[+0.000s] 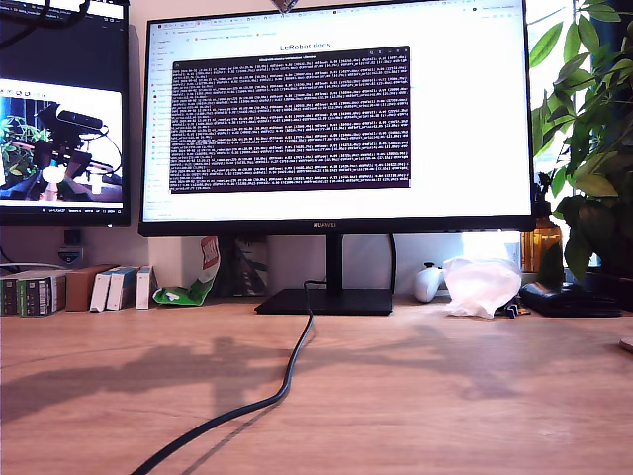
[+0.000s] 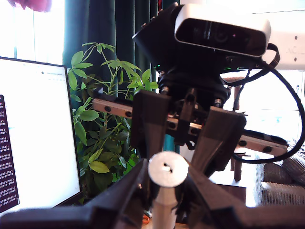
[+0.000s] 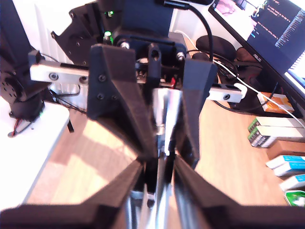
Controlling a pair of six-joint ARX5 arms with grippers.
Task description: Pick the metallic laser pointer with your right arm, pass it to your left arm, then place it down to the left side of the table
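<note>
Both my first pincer and my second pincer pinch the pointer; the giving one should release only once the other grips firmly.

Shiny silver laser pointer, black tool, light-brown grained table, black cable.

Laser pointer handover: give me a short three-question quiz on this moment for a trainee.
1. True or false: the exterior view shows both arms.
2. What sits between the fingers of my first end effector? A) a cable B) the metallic laser pointer C) a box
3. Fill in: the black cable on the table runs to the ___ stand.
Key: 1 false; 2 B; 3 monitor.
</note>
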